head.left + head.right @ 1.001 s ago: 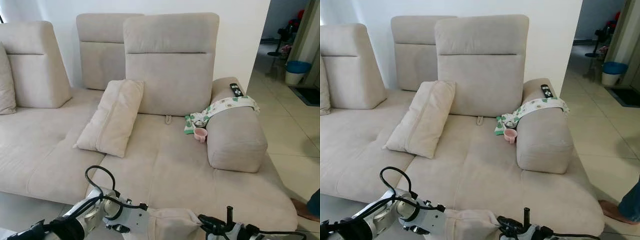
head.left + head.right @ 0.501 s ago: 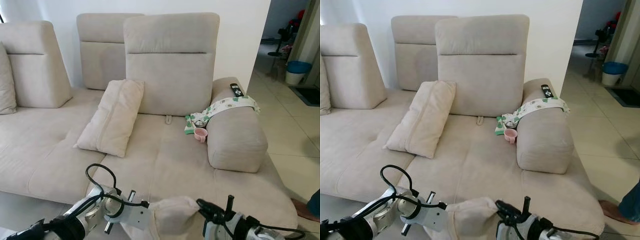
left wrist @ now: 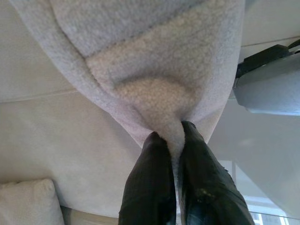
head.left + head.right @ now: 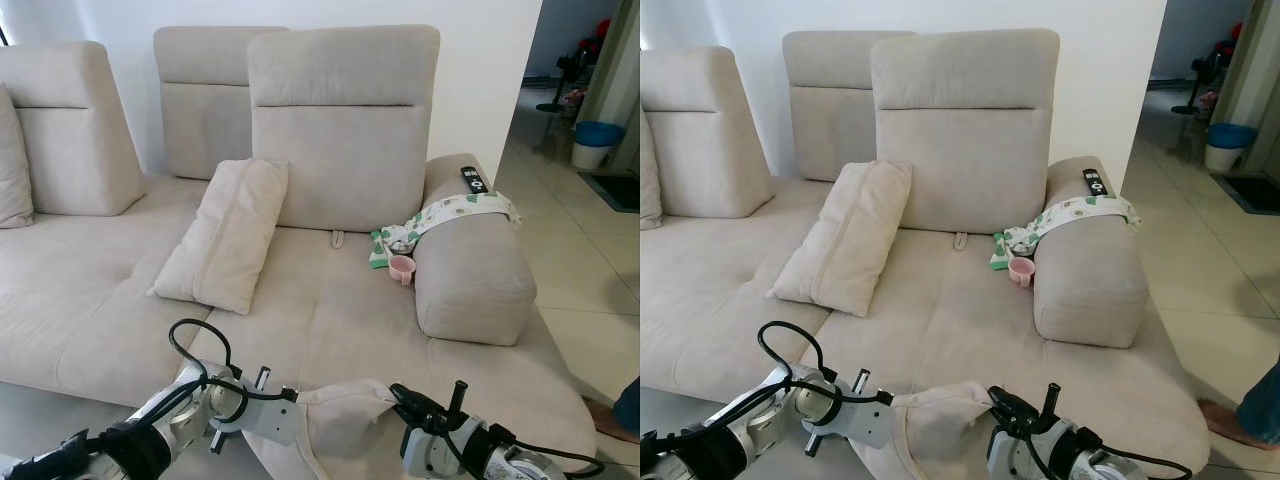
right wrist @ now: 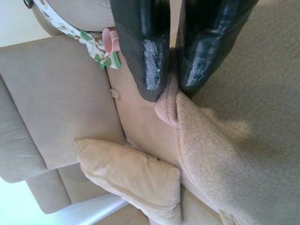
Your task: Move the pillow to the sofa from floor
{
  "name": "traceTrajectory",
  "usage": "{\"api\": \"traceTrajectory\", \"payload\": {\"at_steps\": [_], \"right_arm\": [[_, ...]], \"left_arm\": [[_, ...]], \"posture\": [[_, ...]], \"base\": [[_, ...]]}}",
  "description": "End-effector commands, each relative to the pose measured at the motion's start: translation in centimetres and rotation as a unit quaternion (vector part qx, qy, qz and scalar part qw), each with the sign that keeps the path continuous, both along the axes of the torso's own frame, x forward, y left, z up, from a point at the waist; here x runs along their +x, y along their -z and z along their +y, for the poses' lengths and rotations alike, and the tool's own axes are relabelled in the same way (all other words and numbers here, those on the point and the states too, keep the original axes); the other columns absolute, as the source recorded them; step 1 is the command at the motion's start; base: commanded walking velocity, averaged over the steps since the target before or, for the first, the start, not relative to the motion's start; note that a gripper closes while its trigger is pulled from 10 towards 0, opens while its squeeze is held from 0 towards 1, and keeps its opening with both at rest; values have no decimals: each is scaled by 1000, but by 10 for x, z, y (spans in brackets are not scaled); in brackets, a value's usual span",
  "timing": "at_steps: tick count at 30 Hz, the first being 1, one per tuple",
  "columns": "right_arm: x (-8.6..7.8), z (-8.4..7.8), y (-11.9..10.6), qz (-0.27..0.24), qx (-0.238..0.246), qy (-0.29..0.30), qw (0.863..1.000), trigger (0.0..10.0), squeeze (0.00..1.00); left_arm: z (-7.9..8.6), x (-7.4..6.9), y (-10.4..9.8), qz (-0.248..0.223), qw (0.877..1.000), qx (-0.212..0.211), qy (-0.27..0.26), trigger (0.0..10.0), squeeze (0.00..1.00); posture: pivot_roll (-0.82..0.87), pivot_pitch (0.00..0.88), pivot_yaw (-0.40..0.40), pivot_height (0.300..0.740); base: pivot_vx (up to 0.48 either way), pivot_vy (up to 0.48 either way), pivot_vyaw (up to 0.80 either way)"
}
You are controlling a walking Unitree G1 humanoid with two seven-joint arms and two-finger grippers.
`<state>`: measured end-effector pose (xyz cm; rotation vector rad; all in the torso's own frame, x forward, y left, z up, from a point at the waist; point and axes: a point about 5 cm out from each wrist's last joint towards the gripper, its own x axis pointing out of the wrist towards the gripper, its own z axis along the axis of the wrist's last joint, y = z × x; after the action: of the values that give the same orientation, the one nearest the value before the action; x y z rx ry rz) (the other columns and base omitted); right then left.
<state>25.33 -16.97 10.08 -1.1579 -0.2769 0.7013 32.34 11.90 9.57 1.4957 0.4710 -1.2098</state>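
both hands held the pillow point(image 4: 345, 425) between them at the front edge of the sofa point(image 4: 350, 330), apparently so it hung level for setting down. the left hand point(image 3: 174, 140) was closed tight on a pinched corner of its fabric, and the right hand point(image 5: 169, 91) was clamped on the opposite corner. a second cushion point(image 4: 225, 235) leaned against the backrest, with a pink cup point(image 4: 401, 268) and patterned cloth point(image 4: 450, 212) by the armrest.

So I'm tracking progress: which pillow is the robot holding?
The pillow at the sofa's front edge, pinched by both grippers; the other leans untouched against the backrest.
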Motion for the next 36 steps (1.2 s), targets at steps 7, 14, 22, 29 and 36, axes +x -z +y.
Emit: {"api": "traceTrajectory", "payload": {"at_steps": [7, 14, 22, 29, 36], "right_arm": [[10, 5, -35, -81, 57, -4, 995, 10000, 0], [12, 4, -43, -107, 66, -4, 992, 10000, 0], [12, 6, -46, -116, 69, -9, 991, 10000, 0], [12, 8, -47, -120, 73, -11, 990, 10000, 0], [11, 9, -48, -122, 77, -11, 989, 10000, 0]], "left_arm": [[6, 5, -3, -17, 1000, 15, -10, 10000, 0], [6, 12, -15, -38, 999, 14, -14, 10000, 0], [9, 16, -23, -46, 999, 24, -10, 10000, 0], [9, 15, -22, -45, 999, 26, -7, 10000, 0], [7, 15, -24, -46, 999, 26, -3, 10000, 0]], "posture": [[120, 0, 44, 565], [120, 0, 41, 583], [120, 0, 38, 618], [120, 0, 41, 643], [119, 0, 42, 668]], "base": [[0, 0, 0], [0, 0, 0], [0, 0, 0], [0, 0, 0], [0, 0, 0]]}}
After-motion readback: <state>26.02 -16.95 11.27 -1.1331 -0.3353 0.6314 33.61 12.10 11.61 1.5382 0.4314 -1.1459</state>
